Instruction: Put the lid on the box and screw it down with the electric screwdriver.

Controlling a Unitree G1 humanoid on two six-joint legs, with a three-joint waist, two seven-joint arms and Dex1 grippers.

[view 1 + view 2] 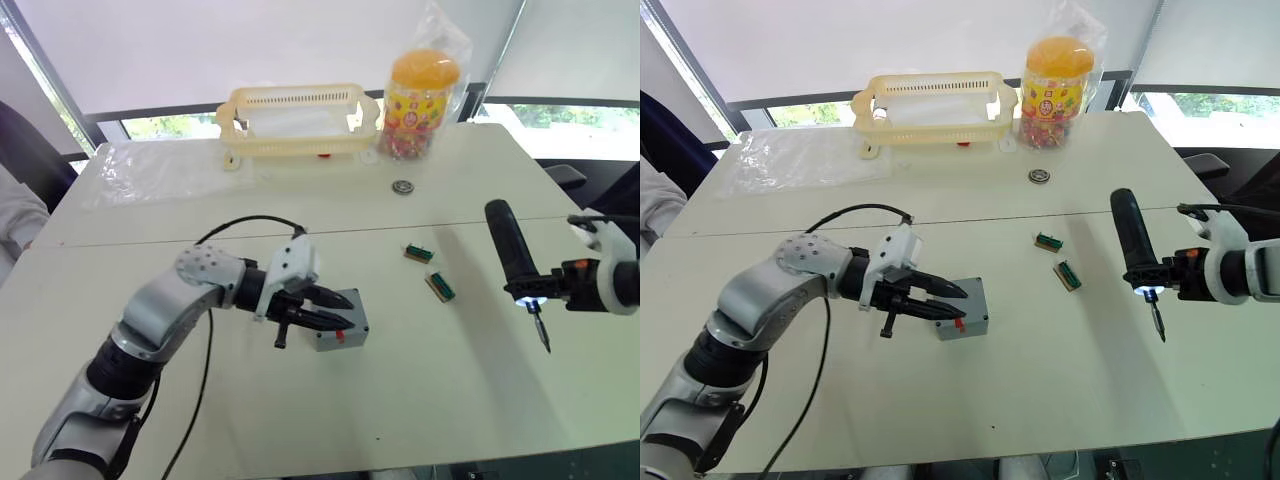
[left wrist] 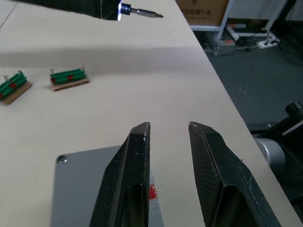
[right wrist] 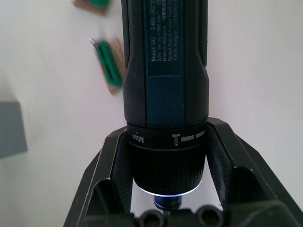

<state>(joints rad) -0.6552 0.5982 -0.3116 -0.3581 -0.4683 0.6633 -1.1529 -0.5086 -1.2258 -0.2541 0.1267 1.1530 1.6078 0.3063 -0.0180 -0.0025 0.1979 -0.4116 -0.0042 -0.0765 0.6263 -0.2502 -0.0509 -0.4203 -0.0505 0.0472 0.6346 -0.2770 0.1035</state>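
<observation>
Over lid (image 1: 968, 301) on box (image 1: 343, 338): left gripper (image 1: 343, 310) fingers spread; right gripper (image 1: 545, 290) fingers pinching electric screwdriver (image 1: 512, 252).

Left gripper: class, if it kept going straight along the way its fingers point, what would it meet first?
Probably the lid on the box, which lies right under the open left gripper. Past that, likely bare table; its height above the lid is unclear.
</observation>
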